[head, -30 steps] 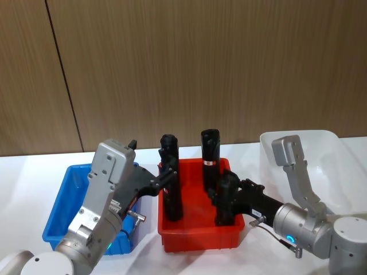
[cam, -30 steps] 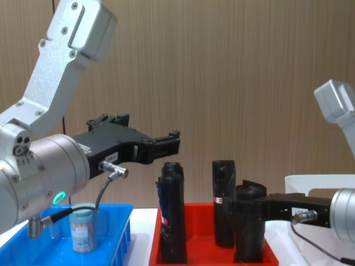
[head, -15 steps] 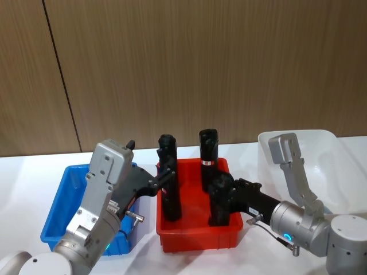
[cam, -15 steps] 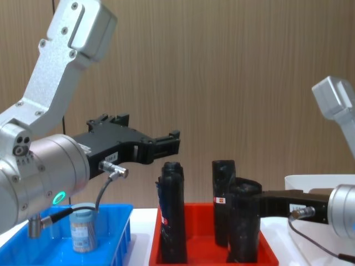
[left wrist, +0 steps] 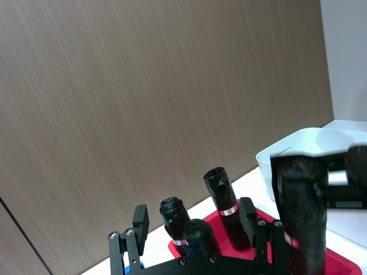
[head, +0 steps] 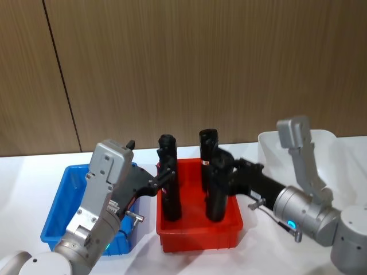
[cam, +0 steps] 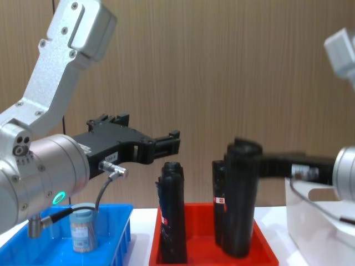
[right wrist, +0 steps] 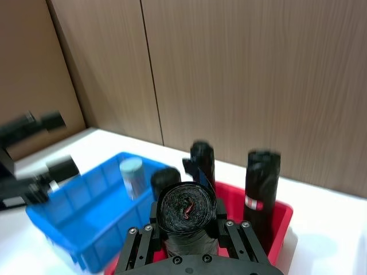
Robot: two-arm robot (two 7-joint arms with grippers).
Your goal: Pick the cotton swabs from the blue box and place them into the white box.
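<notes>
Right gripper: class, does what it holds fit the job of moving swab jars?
No. The right gripper is shut on a black roll over the red tray, while a swab jar sits untouched in the blue box.

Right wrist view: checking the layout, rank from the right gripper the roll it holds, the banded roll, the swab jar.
1. held black roll, between its fingers.
2. banded roll, standing in the red tray.
3. swab jar, in the blue box.

Silver-grey arm housings, black claws: left claw (cam: 166, 144), right claw (head: 221, 179); green status lights, thin cables.
</notes>
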